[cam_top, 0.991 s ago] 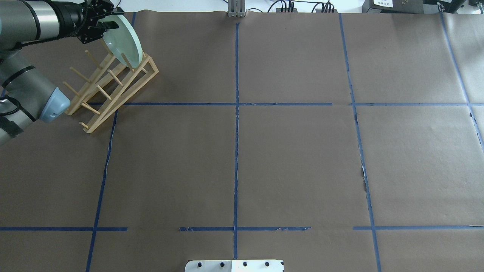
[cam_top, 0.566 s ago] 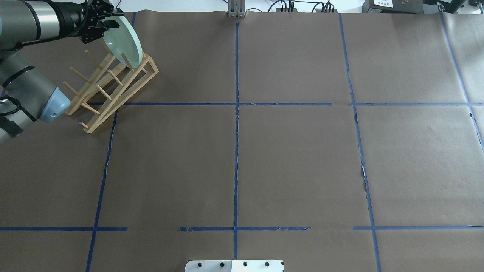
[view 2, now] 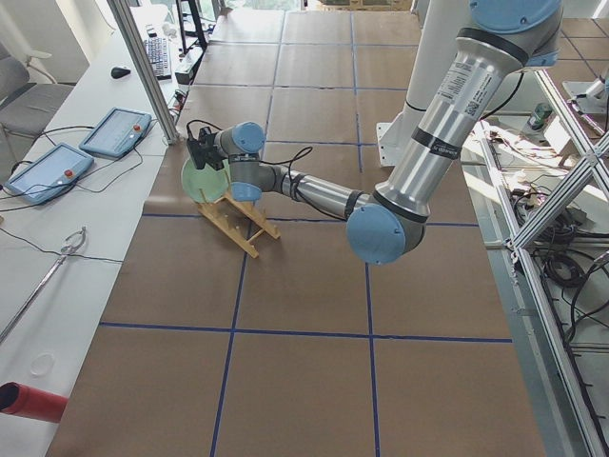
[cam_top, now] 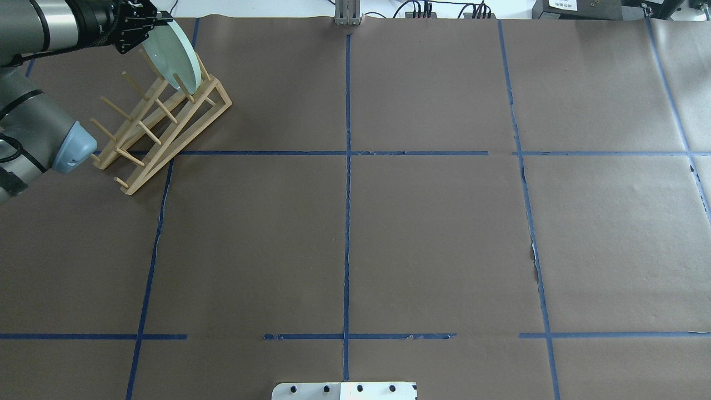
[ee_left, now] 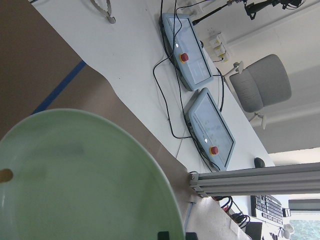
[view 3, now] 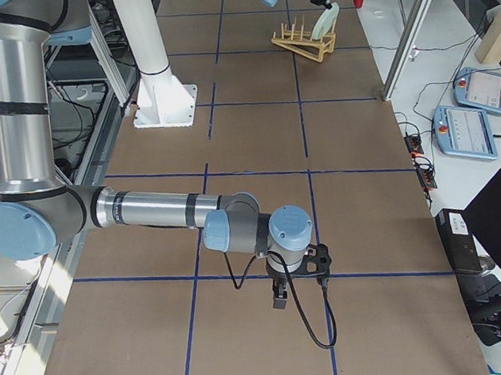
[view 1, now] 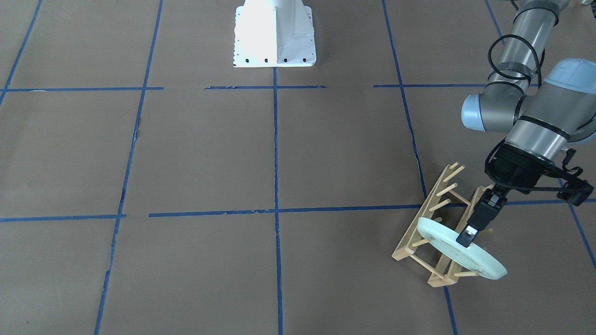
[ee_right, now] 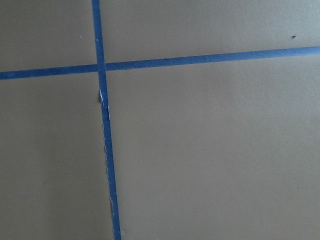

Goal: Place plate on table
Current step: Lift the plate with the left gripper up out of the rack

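The left fingers [view 1: 471, 230] are clamped on the upper rim of the plate [view 1: 458, 255], one black finger lying across its inner face. In the wrist view pale green fills the lower left of the frame, with a fingertip at the lower edge. The right fingers [view 3: 279, 301] hang over bare brown paper well apart from the work, and we cannot tell whether they are parted or closed.

Seen from overhead, the plate is at about ten o'clock from the middle of the surface [cam_top: 433, 239]. It stands on edge, tilted, at the one o'clock end of the wooden rack [cam_top: 222, 95]. Its lower edge lies among the pegs [view 1: 446, 190] there; we cannot tell whether it touches them.

We judge the step in hand to be lifting the plate out of the rack; the setting-down is not yet done. The next move calls for enough height to bring the lower rim above the pegs, and travel toward four o'clock, where open squares lie. The wrist must then turn to lay the plate flat before lowering.

The plate is round, smooth and faintly glossy, with a raised rim, and probably hard and slippery under a rim pinch. The rack is light bare wood, slanted rails with thin round pegs, and likely to shift if snagged. The surface is matte paper, slightly creased, crossed by blue tape lines [cam_top: 347, 222].
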Tool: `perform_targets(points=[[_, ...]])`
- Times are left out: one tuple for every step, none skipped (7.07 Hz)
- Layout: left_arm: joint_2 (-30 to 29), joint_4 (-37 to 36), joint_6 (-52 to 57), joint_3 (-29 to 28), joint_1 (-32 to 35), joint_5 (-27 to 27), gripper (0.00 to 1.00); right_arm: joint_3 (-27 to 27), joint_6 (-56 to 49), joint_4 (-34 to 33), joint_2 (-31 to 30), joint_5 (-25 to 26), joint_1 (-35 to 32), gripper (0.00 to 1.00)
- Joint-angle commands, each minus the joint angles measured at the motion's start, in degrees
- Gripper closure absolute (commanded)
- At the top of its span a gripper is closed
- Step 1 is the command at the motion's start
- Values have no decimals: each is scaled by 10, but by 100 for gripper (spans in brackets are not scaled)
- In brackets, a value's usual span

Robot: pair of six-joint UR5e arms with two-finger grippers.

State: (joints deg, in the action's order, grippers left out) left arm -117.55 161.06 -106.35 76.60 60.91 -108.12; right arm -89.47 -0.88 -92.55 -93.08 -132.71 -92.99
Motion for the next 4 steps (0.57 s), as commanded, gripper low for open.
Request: perform_targets(points=[[0, 1, 1, 5, 29, -27, 100, 0, 0, 0, 0, 0, 0, 0], [0, 2, 1, 6, 32, -31, 100, 0, 0, 0, 0, 0, 0, 0], [-1, 5, -3, 7, 43, -48, 100, 0, 0, 0, 0, 0, 0, 0], [-2, 6, -9, 14, 64, -80, 100, 0, 0, 0, 0, 0, 0, 0]])
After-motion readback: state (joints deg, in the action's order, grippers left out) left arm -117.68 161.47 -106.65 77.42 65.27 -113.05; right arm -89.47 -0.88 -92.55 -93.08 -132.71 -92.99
